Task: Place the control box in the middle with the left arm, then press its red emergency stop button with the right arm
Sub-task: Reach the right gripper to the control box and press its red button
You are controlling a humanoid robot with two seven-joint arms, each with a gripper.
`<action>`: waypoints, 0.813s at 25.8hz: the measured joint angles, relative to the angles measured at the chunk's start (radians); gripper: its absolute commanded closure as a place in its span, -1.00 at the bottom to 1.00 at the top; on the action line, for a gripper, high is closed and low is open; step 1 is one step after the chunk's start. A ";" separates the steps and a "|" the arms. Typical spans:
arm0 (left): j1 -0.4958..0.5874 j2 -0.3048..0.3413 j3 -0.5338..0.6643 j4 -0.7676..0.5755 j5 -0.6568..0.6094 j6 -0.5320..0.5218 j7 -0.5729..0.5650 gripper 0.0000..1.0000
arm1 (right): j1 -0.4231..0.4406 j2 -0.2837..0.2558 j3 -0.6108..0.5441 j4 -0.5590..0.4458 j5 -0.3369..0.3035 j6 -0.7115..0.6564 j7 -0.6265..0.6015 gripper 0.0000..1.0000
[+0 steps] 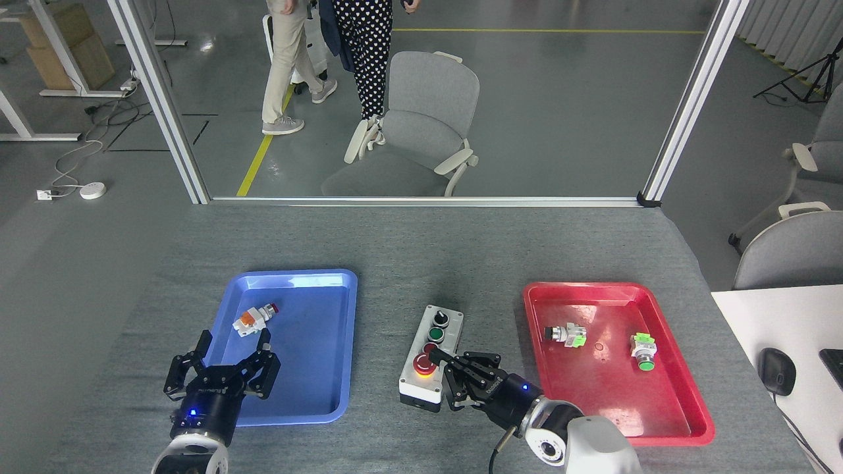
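A long pale grey control box [431, 357] with a black base lies on the grey woven tabletop cloth [421, 250] between a blue plastic tray [342, 289] and a red plastic tray [685, 395]. The right black clawed gripper [440, 359], fingers drawn together, has a fingertip at the round red emergency stop button [423, 363]. The left black clawed gripper [220, 359] hangs with fingers spread over the blue tray's near edge. Beyond the table, a grey office chair [421, 125] stands on a polished floor where two people [329, 59] walk.

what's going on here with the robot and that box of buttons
The control box sits on the grey cloth between the blue tray and the red tray. The right gripper reaches in from the right, one fingertip at the red emergency stop button; whether it is pressing is unclear. The left gripper hangs open and empty at the blue tray's near edge; a loose red-tipped switch lies farther in. Two green-trimmed push buttons lie in the red tray.
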 measured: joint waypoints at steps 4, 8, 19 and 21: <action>0.005 -0.001 0.002 -0.008 0.001 -0.001 -0.001 -0.97 | 0.000 0.005 -0.001 0.007 -0.001 0.008 -0.002 1.00; 0.015 -0.008 0.003 -0.020 0.001 0.000 -0.006 -0.98 | 0.000 0.019 -0.001 0.025 -0.002 0.026 -0.003 1.00; 0.019 -0.010 0.014 -0.047 -0.001 0.015 -0.009 -0.98 | -0.001 0.049 0.001 0.049 0.000 0.038 -0.005 1.00; 0.020 -0.010 0.018 -0.049 -0.002 0.015 -0.009 -0.98 | 0.000 0.054 0.001 0.058 0.000 0.039 -0.007 1.00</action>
